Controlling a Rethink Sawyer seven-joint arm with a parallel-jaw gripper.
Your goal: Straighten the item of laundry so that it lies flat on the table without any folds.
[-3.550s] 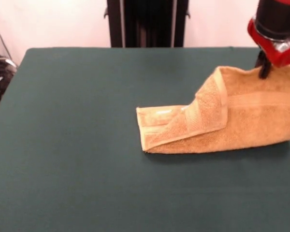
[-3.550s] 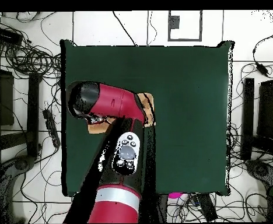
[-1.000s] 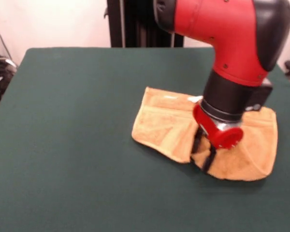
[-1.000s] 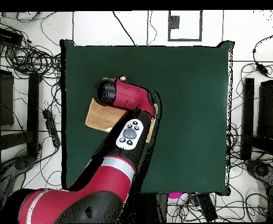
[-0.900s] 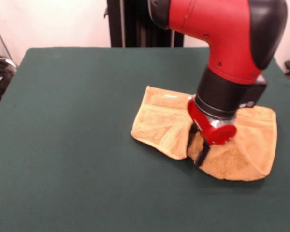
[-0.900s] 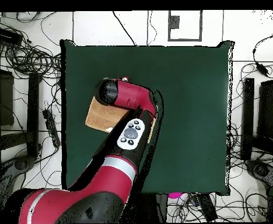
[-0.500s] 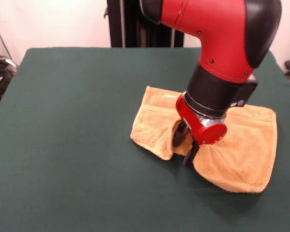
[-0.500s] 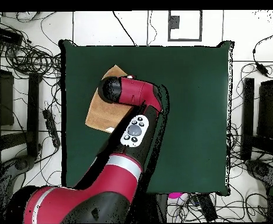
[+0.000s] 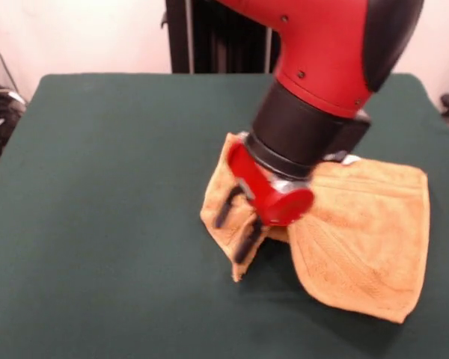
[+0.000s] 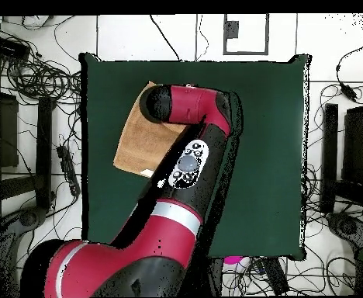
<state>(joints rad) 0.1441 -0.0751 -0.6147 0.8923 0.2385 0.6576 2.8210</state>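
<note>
**Robot claw at towel corner as folds persist**

Nearest the front camera, the orange-tan terry towel (image 9: 359,239) lies on the dark green cloth-covered desk (image 9: 97,224), its near flap lifted and creased. Just behind, the red-and-black arm's claw (image 9: 236,224) shows two dark fingers (image 9: 226,206) parted, with the towel right by them; whether it has a real grip cannot be told. Judged from here, pulling sideways again could roll the cloth onto itself, or the edge could slip free and drop wrinkled. No containers appear. Beyond, the desk's far edge meets the black pedestal (image 9: 224,37).
</note>
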